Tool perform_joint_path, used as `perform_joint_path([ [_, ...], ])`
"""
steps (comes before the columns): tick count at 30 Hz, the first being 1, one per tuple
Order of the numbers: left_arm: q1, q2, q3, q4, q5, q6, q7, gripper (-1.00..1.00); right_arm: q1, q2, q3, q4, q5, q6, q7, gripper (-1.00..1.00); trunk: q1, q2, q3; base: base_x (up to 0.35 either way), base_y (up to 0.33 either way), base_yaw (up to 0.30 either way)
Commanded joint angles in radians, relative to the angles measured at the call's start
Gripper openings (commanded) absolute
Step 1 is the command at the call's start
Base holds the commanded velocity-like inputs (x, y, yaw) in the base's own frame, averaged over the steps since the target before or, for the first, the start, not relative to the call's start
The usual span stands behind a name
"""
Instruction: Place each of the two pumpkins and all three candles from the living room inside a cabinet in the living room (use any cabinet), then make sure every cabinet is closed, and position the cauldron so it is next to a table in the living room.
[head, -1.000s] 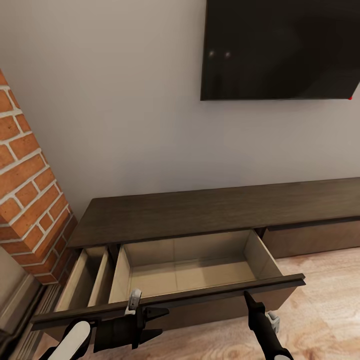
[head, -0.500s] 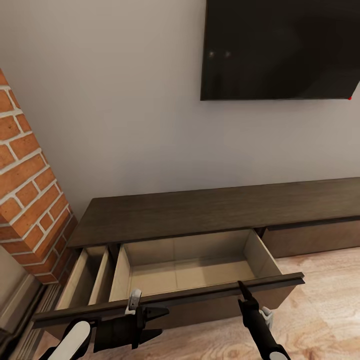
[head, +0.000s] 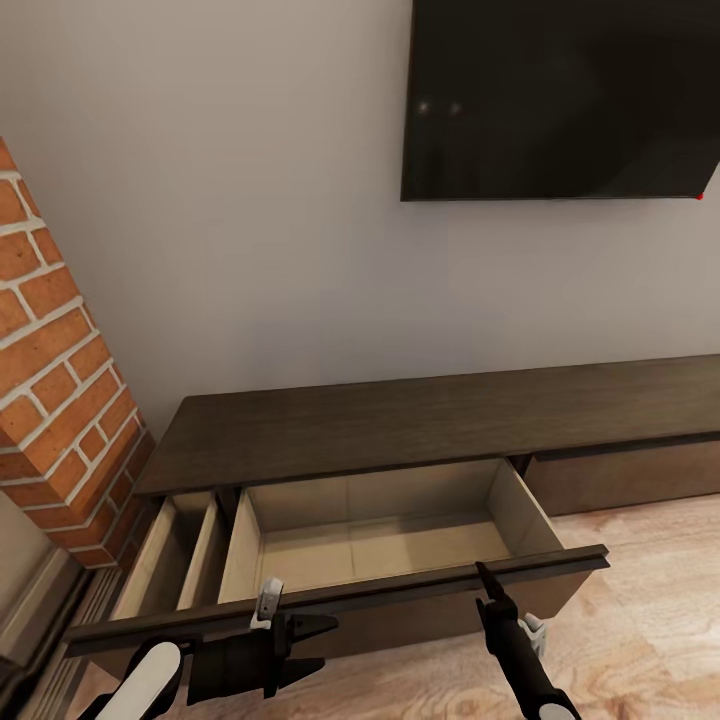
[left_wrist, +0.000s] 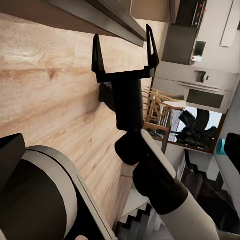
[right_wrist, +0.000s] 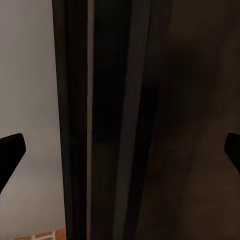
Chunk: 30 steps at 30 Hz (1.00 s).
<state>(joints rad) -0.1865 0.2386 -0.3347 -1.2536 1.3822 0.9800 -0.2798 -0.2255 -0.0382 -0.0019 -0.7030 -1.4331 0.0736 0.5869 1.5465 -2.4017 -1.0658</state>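
The cabinet (head: 420, 420) is a long, low dark-brown unit against the wall. Its wide drawer (head: 380, 550) is pulled out, and its pale beige inside holds nothing. My right gripper (head: 505, 600) is open at the drawer front's top rim. In the right wrist view the dark drawer front (right_wrist: 115, 125) lies between the spread fingertips (right_wrist: 11, 147). My left gripper (head: 325, 645) hangs open and empty just in front of the drawer front, low over the wooden floor; its fingers (left_wrist: 96, 50) hold nothing. The pumpkins, candles and cauldron are out of view.
A narrower compartment (head: 170, 560) at the cabinet's left end lies behind the same drawer front. A brick column (head: 60, 400) rises at the left and a black TV (head: 560, 100) hangs on the wall. Light wooden floor (head: 650, 620) lies to the right. The left wrist view shows wooden chairs (left_wrist: 160, 107).
My right gripper has moved up and a little to the left, onto the drawer front's rim. The drawer front has shifted inward very slightly. The left arm has stayed still.
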Motion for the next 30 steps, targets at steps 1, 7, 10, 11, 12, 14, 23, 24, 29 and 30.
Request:
perform_joint_path([
  [1, -0.001, 0.001, -0.001, 0.0, -0.007, 0.0, -0.009, 1.0, 0.0, 0.0, -0.001, 0.0, -0.01, 0.008, 0.004, 1.0, 0.0, 0.0, -0.001, 0.0, 0.0, 0.0],
  [7, -0.001, 0.001, -0.001, 0.0, -0.005, 0.001, -0.009, 1.0, 0.0, 0.0, 0.0, 0.0, -0.01, 0.008, 0.004, 1.0, 0.0, 0.0, -0.001, 0.0, 0.0, 0.0],
  [10, -0.001, 0.001, 0.0, 0.0, -0.004, 0.001, -0.01, 1.0, 0.0, 0.0, 0.0, 0.0, -0.01, 0.008, 0.004, 1.0, -0.012, 0.021, 0.009, 0.0, 0.0, 0.0],
  [11, -0.001, 0.001, 0.0, 0.0, -0.004, 0.002, -0.01, 1.0, -0.001, 0.0, 0.0, 0.0, -0.01, 0.008, 0.004, 1.0, -0.016, 0.028, 0.012, 0.0, 0.0, 0.0],
  [12, -0.001, 0.001, 0.0, 0.0, -0.005, 0.002, -0.01, 1.0, -0.001, 0.0, 0.0, 0.0, -0.01, 0.008, 0.004, 1.0, -0.019, 0.035, 0.015, 0.0, 0.0, 0.0],
  [14, -0.001, 0.001, 0.0, 0.0, -0.004, 0.002, -0.01, 1.0, 0.0, 0.0, 0.0, 0.0, -0.01, 0.008, 0.004, 1.0, -0.027, 0.049, 0.021, 0.0, 0.0, 0.0],
  [23, -0.001, 0.0, 0.0, 0.0, -0.004, 0.003, -0.01, 1.0, 0.0, 0.0, 0.0, 0.001, -0.01, 0.015, 0.002, 1.0, -0.062, 0.112, 0.049, 0.0, 0.0, 0.0],
  [24, -0.001, 0.0, 0.0, 0.0, -0.004, 0.003, -0.01, 1.0, 0.0, 0.0, 0.0, 0.001, -0.01, 0.021, 0.002, 1.0, -0.065, 0.119, 0.052, 0.0, 0.0, 0.0],
  [29, -0.001, 0.0, 0.0, 0.0, -0.004, 0.003, -0.01, 1.0, 0.0, -0.001, -0.003, 0.003, -0.009, 0.109, 0.001, 1.0, -0.085, 0.154, 0.068, 0.0, 0.0, 0.0],
  [30, -0.001, 0.0, 0.0, 0.0, -0.005, 0.003, -0.01, 1.0, 0.0, -0.001, -0.003, 0.003, -0.009, 0.116, 0.001, 1.0, -0.088, 0.161, 0.071, 0.0, 0.0, 0.0],
])
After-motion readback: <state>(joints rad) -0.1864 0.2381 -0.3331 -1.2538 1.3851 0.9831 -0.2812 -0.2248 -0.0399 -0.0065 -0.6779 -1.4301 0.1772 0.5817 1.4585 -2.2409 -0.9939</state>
